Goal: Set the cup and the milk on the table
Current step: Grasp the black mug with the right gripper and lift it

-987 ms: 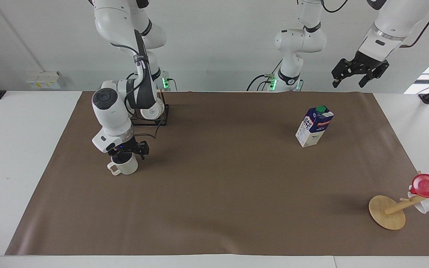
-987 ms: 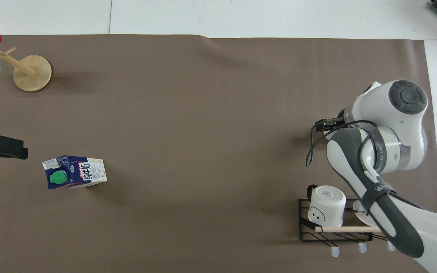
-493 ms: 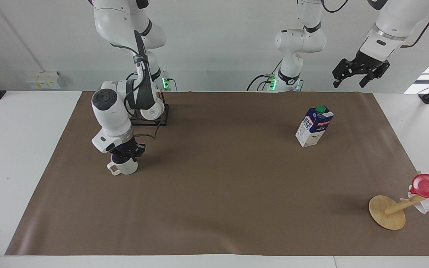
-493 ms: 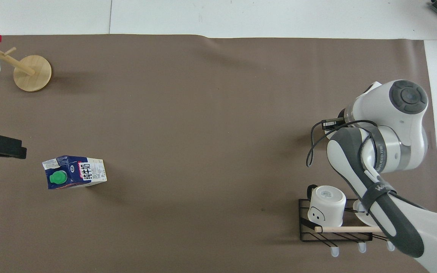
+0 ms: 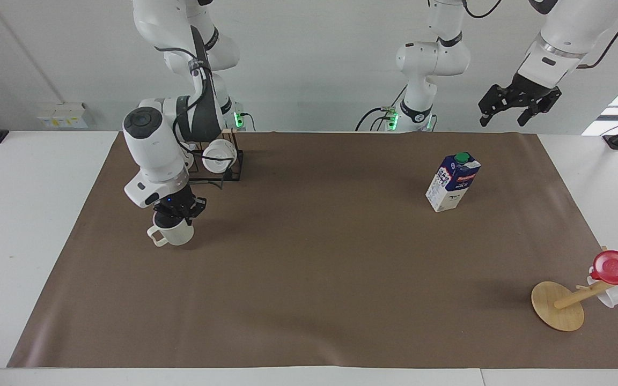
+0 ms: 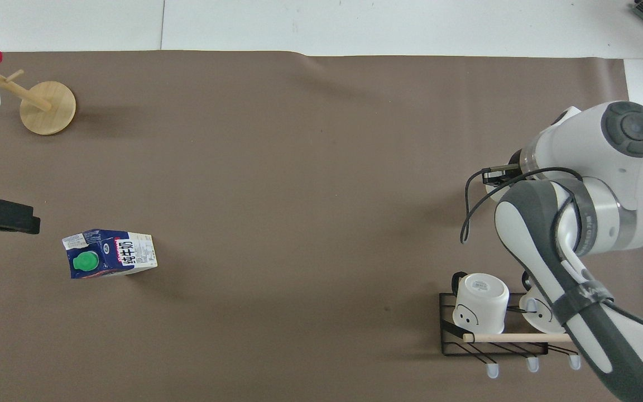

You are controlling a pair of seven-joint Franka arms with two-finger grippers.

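- Because the cup had to be carried, we saw the right gripper clamped on its rim from above.
- Left gripper hung open above the milk, waiting.

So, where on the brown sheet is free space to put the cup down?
The wide middle of the sheet, between the milk and the black rack, is bare. It is crowded near the rack, where the right gripper holds the cup, and around the wooden stand.
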